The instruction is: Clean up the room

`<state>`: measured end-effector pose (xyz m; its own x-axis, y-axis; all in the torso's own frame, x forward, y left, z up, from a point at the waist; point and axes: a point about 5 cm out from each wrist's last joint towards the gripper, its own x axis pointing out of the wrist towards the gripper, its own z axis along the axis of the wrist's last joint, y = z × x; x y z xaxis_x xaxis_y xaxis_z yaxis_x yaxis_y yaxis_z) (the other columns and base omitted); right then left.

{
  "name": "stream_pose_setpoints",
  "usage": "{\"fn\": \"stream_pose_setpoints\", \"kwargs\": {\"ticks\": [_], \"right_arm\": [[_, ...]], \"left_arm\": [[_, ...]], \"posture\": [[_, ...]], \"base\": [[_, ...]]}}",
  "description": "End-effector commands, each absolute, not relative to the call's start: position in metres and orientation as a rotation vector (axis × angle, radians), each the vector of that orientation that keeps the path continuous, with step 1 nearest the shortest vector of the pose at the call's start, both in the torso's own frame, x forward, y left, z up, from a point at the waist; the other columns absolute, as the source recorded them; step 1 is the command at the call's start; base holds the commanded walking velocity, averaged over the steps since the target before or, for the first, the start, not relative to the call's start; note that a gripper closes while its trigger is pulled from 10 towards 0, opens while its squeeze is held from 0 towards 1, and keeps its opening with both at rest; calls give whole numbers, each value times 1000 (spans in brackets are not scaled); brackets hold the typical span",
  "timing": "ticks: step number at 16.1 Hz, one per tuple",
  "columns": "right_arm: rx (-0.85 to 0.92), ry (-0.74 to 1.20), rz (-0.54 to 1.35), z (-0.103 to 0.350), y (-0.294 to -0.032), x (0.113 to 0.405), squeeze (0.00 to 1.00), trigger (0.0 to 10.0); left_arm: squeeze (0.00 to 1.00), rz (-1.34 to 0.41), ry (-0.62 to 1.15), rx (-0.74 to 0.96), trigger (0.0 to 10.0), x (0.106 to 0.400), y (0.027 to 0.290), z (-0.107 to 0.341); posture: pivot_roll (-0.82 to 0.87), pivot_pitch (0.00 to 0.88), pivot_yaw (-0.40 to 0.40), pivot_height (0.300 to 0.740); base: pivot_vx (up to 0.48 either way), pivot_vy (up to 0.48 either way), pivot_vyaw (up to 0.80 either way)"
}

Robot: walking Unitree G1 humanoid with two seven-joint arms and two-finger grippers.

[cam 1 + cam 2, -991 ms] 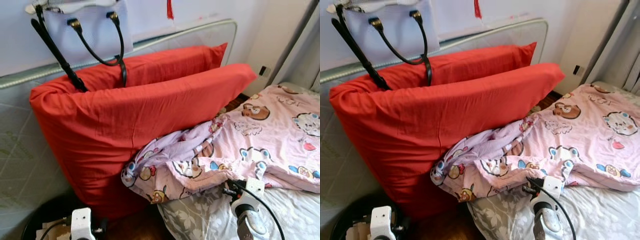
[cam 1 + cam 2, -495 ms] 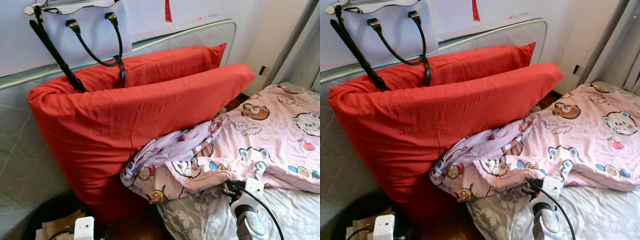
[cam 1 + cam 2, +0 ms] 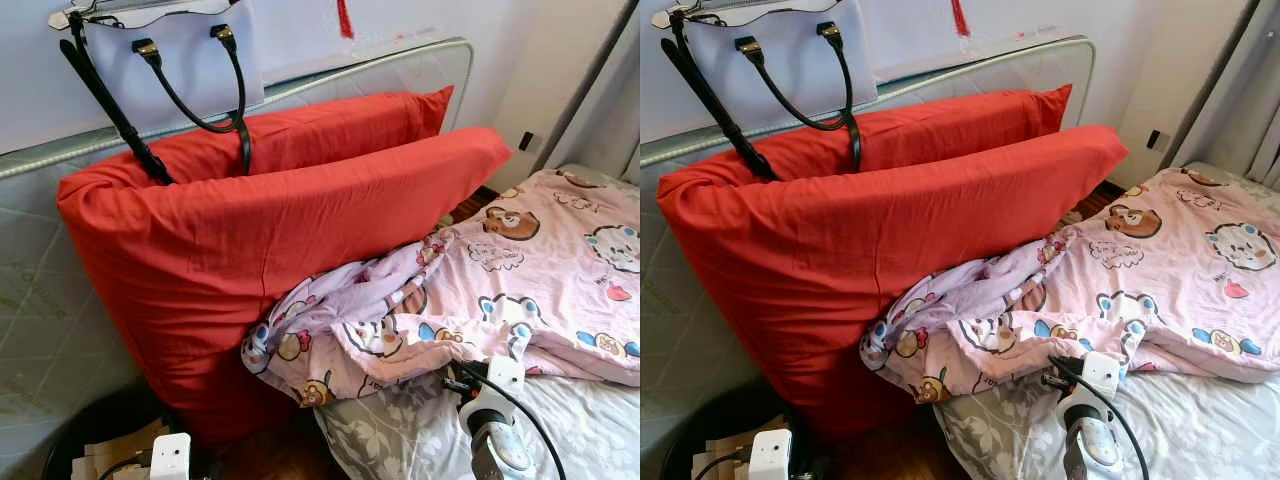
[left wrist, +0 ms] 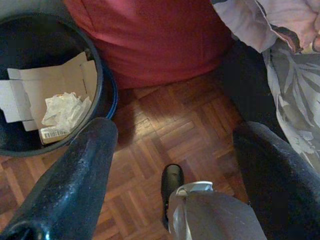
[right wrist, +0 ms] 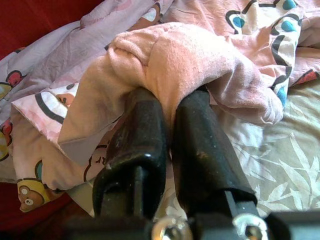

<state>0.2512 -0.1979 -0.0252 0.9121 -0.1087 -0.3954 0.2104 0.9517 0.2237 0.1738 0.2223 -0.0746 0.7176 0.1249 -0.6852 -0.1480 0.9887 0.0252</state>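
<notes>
The fingertips of the right tool [image 5: 167, 100] are buried under a fold of the pink cartoon-print blanket [image 5: 200, 60], so its tips cannot be seen; the two black fingers press nearly together with the cloth pinched between them, clenched on the blanket's edge. Below the tool lies the grey leaf-patterned sheet [image 5: 270, 165] of the bed, and beyond it the blanket bunches against the big red pillow [image 3: 270, 240]. The left tool [image 4: 170, 150] hangs over the parquet floor [image 4: 165, 125] with its fingers spread wide and nothing between them. Just beside it stands a black bin [image 4: 97, 75] holding cardboard and crumpled paper, cut off by the frame edge. A lavender handbag [image 3: 170, 50] hangs above the pillow.
</notes>
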Motion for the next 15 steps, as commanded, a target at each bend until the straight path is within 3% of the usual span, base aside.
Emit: {"fn": "stream_pose_setpoints", "kwargs": {"ticks": [1, 15], "right_arm": [[262, 374, -176, -24, -200, 251, 0, 10000], [255, 365, -182, -21, -200, 255, 0, 10000]], "left_arm": [[0, 143, 775, -24, 10000, 169, 222, -77], [0, 152, 790, -30, 10000, 166, 222, -79]], "posture": [[33, 0, -36, 740], [38, 0, -47, 740]], "base": [[0, 0, 0], [0, 0, 0]]}}
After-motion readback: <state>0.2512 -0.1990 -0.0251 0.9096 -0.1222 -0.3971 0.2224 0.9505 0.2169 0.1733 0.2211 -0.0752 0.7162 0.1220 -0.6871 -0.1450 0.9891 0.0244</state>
